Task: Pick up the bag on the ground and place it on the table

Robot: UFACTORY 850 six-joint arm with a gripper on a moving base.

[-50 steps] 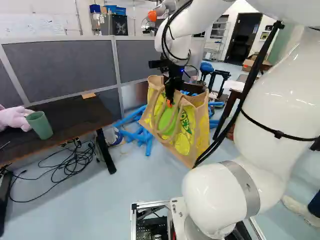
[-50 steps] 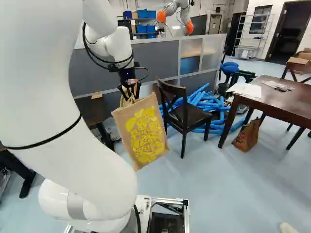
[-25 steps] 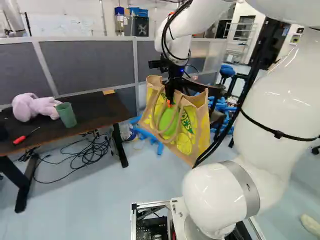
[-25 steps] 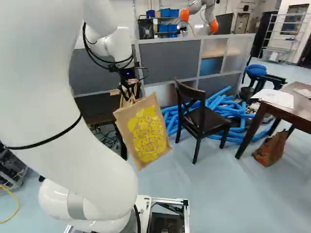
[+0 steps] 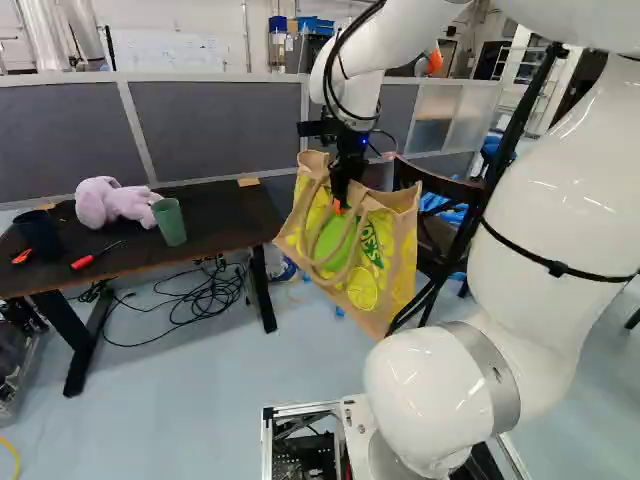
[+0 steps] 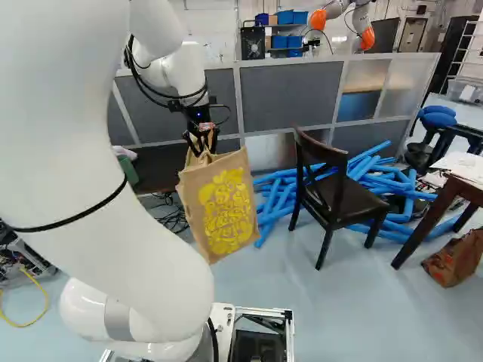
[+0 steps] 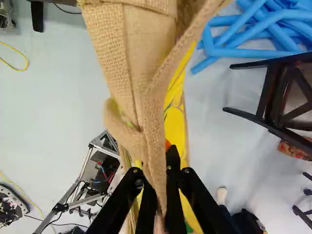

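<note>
Bag (image 6: 219,204) hangs off the floor, pinched between the gripper's (image 7: 157,181) 2 closed fingers. This looks like the carry; next it should go over the table (image 5: 230,215), probably this one, clear its edge, and settle before release.

Bag (image 6: 219,204): tan, swirly yellow lettering one side, yellow panels with green circle other side. Toy (image 5: 98,203) pale pink. Cup (image 5: 170,223) green. Tubes (image 7: 263,52) bright blue. Chair (image 6: 343,200) dark brown.
</note>
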